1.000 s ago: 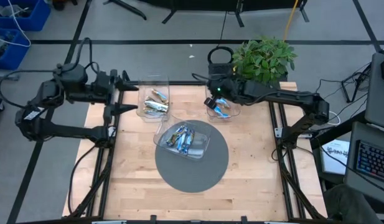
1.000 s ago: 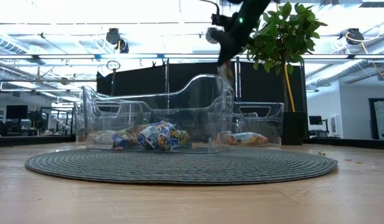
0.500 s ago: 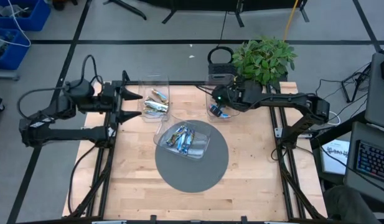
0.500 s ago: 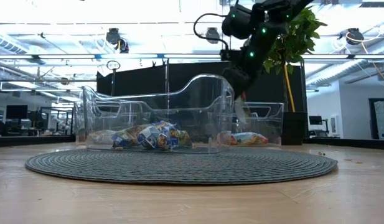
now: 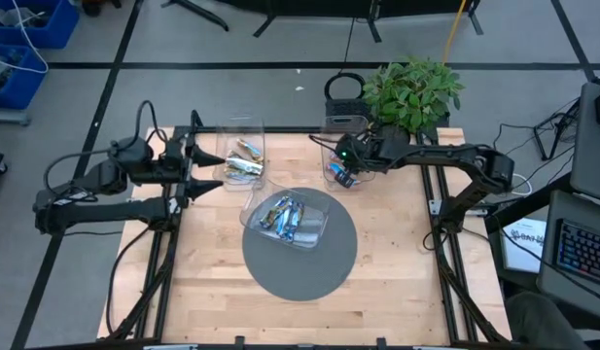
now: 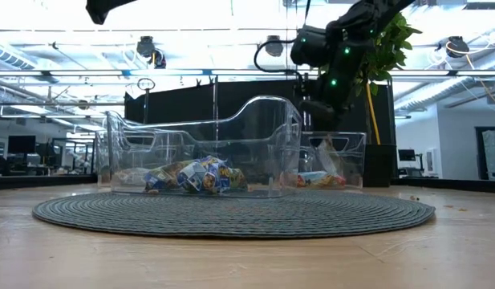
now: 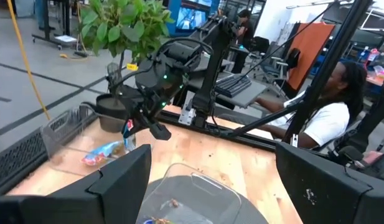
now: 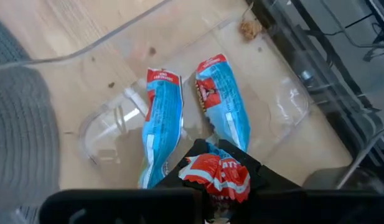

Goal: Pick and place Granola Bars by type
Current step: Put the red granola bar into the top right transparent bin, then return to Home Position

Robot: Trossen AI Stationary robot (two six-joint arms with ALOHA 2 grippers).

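Observation:
My right gripper (image 5: 340,175) (image 8: 216,182) is shut on a bright blue granola bar (image 8: 213,169) with a red and white end. It hangs low inside the clear right bin (image 5: 350,156) (image 6: 351,140). Two more blue bars (image 8: 163,118) (image 8: 224,102) lie flat on that bin's floor. The centre bin (image 5: 324,226) on the round grey mat holds a mixed heap of bars (image 5: 285,216) (image 6: 195,175). The left bin (image 5: 239,126) holds tan and silvery bars (image 5: 243,158). My left gripper (image 5: 214,171) (image 7: 210,186) waits open beside the left bin. My right gripper pinches the blue bar at its crimped red and white end (image 8: 218,176) between the two fingers, coming from above and pointing down. The bar (image 6: 327,154) hangs below the fingers inside the right bin, just above the two bars that lie there.
A potted plant (image 5: 411,92) stands at the table's far right corner, behind the right bin. The grey mat (image 5: 300,267) covers the table's middle, with bare wood (image 5: 397,282) around it. A person (image 7: 322,127) sits beyond the table's right side, near the arm frame.
My right gripper has come down into the right bin with the blue bar, still shut on it. My left arm has come down a little, beside the left bin.

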